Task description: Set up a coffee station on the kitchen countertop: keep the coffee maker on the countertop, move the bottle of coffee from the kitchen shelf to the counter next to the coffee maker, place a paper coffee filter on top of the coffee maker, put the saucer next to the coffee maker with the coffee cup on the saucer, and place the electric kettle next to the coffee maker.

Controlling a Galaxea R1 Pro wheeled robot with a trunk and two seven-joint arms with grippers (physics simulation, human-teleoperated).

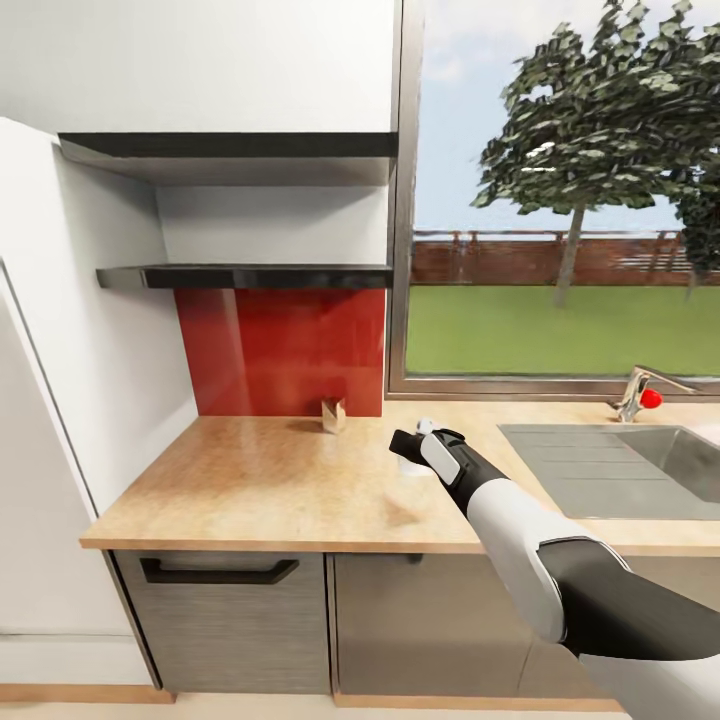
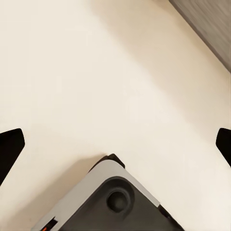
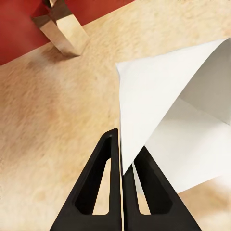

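Right end effector: right end effector [image 3: 122,178], its two black fingers pressed together, pinching the edge of the white folded paper coffee filter [image 3: 178,110].
Filter position: held just above the light wood-grain kitchen surface [image 1: 270,480], in front of the red backsplash [image 1: 285,350].
Nearby: small shiny metallic piece [image 3: 60,26] stands by the backsplash, apart from the filter.
Left end effector: black fingertips [image 2: 9,149] spread wide, facing a pale floor.
Step in hand, judged: holding the filter above the counter.
Doing it well: keep the pinch firm on thin paper, lift clear of the surface, move slowly so the cone does not swing or slip.
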